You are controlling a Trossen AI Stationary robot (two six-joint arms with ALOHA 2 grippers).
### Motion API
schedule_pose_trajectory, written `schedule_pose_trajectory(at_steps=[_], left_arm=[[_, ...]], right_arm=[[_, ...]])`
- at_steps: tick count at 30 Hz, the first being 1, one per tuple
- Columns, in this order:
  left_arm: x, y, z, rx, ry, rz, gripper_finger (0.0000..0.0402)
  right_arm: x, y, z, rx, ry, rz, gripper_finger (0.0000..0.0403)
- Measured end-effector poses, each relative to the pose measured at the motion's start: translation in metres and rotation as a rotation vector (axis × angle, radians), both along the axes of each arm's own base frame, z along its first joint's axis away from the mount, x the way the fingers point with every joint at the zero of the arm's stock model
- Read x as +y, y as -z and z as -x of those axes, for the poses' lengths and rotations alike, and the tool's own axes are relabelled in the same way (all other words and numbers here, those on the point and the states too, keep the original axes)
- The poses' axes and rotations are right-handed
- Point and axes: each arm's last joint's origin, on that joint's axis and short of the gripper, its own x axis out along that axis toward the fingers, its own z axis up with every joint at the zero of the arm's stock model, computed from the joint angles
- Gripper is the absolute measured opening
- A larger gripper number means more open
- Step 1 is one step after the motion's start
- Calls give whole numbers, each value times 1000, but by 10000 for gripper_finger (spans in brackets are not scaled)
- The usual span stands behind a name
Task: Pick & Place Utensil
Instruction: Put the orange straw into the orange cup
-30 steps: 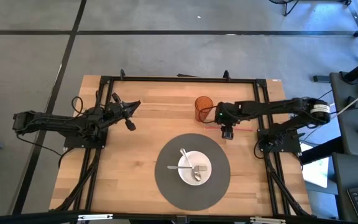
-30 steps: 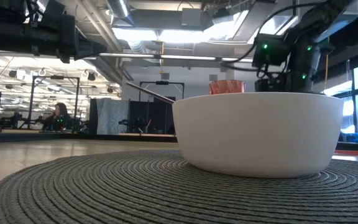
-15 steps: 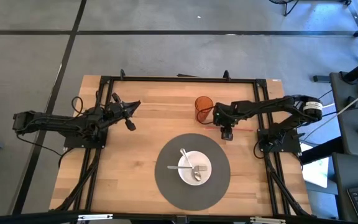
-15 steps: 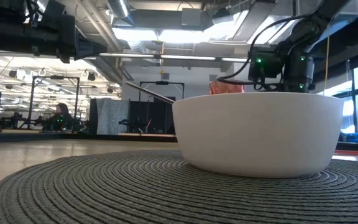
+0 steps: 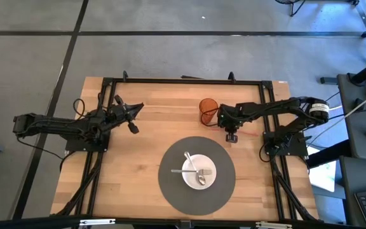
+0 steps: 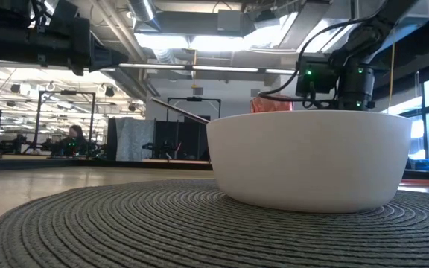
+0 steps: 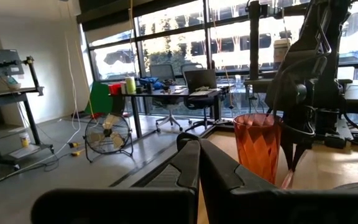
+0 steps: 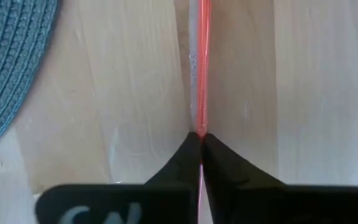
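Observation:
A thin red utensil (image 8: 201,62) lies on the wooden table, to the right of the orange cup (image 5: 207,111). It shows faintly in the high view (image 5: 246,132). My right gripper (image 5: 231,135) points down over it, shut on it, just off the grey placemat (image 5: 170,184). A white bowl (image 5: 185,177) on the placemat holds a fork (image 5: 196,170) and a spoon (image 5: 201,180). My left gripper (image 5: 132,119) waits shut and empty at the table's left, above the table. My right gripper pinches the red utensil's thin shaft (image 8: 200,127) between its two fingertips. The fingers come from above, pointing down, and close across the shaft. The utensil runs on along the table away from the fingers. Which end the fingers have is hidden by the gripper itself.
The orange cup also shows in the left wrist view (image 7: 258,146) and, behind the bowl (image 6: 309,160), in the low view (image 6: 270,104). A black frame (image 5: 183,80) runs along the table's far edge and sides. Bare wood lies between the two arms.
My right gripper has come down toward the table beside the orange cup, and the right arm has folded lower. The utensils in the bowl and my left arm have kept still.

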Motion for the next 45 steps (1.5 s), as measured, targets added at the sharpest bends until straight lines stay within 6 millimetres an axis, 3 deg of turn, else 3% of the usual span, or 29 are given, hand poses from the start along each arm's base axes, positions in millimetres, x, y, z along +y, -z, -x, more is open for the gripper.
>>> schedule_pose_trajectory(at_steps=[8,21,26,31,38,41,45], left_arm=[[0,0,0,0,0,1,3],[0,0,0,-8,2,13,3],[0,0,0,-10,3,15,3],[0,0,0,-10,3,14,3],[0,0,0,-6,2,10,3],[0,0,0,-5,1,8,3],[0,0,0,0,0,1,3]], right_arm=[[10,-31,-3,3,-18,-32,5],[43,-104,-32,-31,-122,-24,2],[54,-153,-49,-203,-173,0,2],[63,-218,-62,-496,-259,38,1],[63,-303,-49,-1030,-334,81,1],[58,-313,-39,-1177,-321,133,1],[44,-291,-32,-1250,-287,200,1]])
